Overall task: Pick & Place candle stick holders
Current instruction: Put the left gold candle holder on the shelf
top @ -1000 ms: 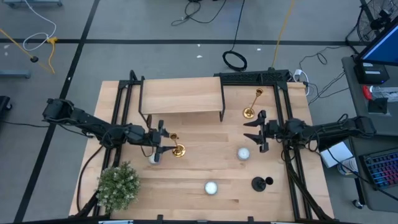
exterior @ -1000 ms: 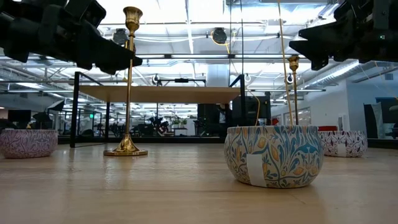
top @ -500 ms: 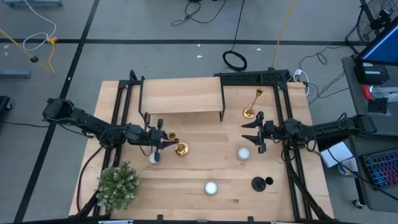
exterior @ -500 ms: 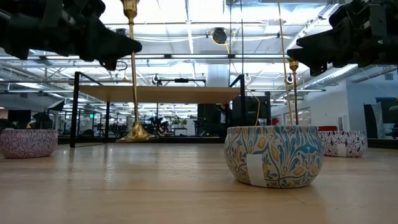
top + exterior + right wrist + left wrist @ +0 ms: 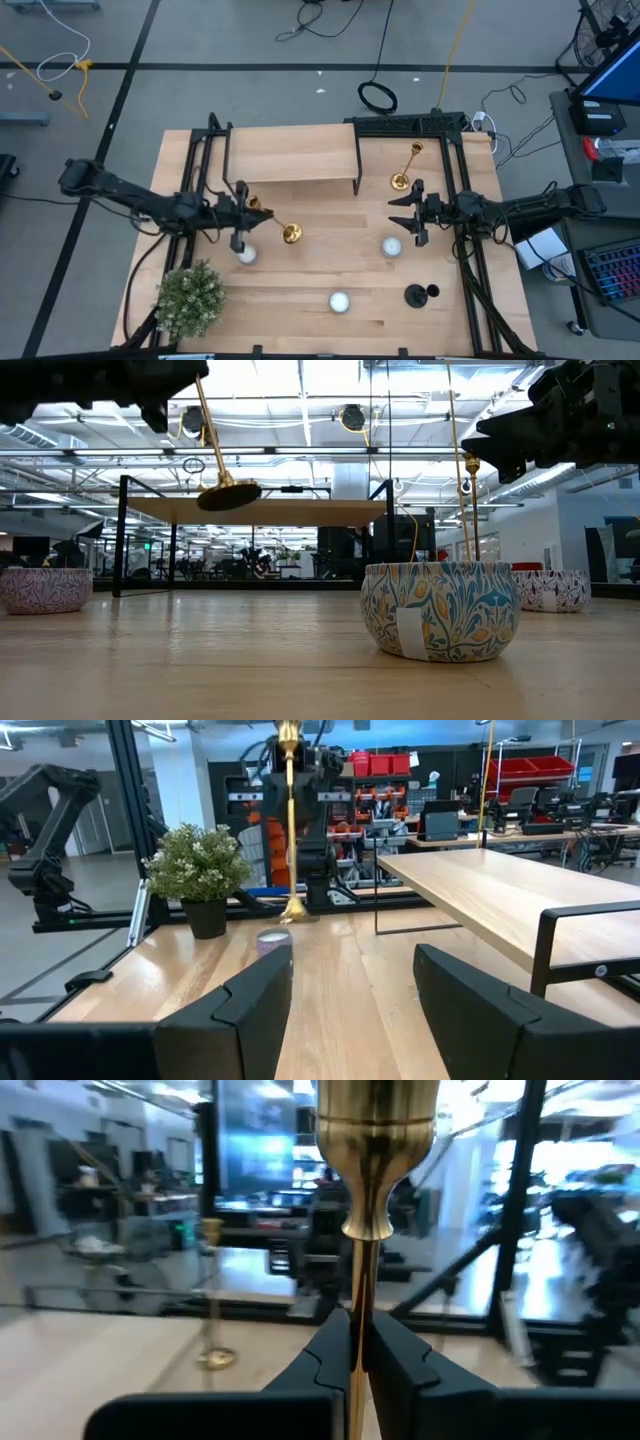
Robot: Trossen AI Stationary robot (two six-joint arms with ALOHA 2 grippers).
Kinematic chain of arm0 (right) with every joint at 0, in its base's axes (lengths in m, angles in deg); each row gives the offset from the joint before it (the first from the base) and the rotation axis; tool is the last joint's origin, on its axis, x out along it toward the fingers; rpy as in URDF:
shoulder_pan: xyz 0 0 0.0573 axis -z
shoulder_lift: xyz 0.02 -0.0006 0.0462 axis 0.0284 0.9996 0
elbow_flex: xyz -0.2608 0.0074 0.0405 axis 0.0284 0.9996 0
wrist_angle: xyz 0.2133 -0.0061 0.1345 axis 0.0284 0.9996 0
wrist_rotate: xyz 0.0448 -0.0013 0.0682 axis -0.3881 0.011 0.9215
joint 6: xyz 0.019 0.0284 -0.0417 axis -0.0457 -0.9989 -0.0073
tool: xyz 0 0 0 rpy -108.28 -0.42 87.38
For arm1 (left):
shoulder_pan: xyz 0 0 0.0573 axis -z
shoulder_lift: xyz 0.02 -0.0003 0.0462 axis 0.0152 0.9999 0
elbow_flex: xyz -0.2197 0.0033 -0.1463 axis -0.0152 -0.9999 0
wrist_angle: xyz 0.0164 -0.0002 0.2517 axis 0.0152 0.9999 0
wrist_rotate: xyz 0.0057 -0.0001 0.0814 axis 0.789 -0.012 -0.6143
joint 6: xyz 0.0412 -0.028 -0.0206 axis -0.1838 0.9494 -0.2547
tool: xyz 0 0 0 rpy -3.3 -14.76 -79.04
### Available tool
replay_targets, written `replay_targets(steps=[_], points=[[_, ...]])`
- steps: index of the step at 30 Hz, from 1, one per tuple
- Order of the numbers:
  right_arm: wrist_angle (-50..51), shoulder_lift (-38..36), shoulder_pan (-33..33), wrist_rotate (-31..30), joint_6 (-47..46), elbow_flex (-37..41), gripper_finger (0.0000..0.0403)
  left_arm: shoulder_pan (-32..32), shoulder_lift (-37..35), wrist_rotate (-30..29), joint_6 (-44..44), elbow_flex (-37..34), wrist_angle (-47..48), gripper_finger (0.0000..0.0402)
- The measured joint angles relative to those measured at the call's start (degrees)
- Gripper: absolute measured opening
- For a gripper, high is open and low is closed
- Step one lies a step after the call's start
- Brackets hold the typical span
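Pinching the gold candlestick (image 5: 270, 220) high on its stem, my left gripper (image 5: 358, 1355) carries it tilted above the table (image 5: 320, 270), near the plant (image 5: 190, 298). It looks stiff, slick and base-heavy. My right gripper (image 5: 352, 985) waits with fingers wide.

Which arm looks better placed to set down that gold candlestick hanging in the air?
The left. Its end effector is shut on the tilted gold candlestick, base off the table. The right end effector hovers open and empty across the table.

The held candlestick (image 5: 361, 1190) is polished, glossy brass-coloured metal; the table (image 5: 320, 275) is pale, smooth wood; the gripper fingers (image 5: 240, 1005) are matt black.
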Motion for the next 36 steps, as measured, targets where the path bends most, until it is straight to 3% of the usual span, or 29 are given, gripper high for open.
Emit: replay_targets(steps=[3, 8, 17, 26, 36], points=[[0.0, 0.0, 0.0, 0.0, 0.1, 0.0, 0.0205, 0.0, -2.4, -3.1, -1.3, 5.1, 11.5, 0.0017], [0.0, 0.0, 0.0, -0.1, 0.1, 0.0, 0.0205, 0.0, -3.2, -7.2, -2.8, 19.5, 35.5, 0.0029], [-0.4, 0.0, 0.0, -0.1, 0.1, 0.0, 0.0205, -1.3, -4.2, -15.0, -3.2, 38.1, 54.1, 0.0016], [-2.7, 0.0, 0.0, -0.1, 0.6, 0.0, 0.0205, -11.6, -7.4, -17.1, 0.3, 38.7, 62.4, 0.0021], [-2.9, 0.0, 0.0, -0.1, 0.6, 0.0, 0.0205, -25.3, -7.0, -6.8, 0.6, 38.2, 62.2, 0.0026]])
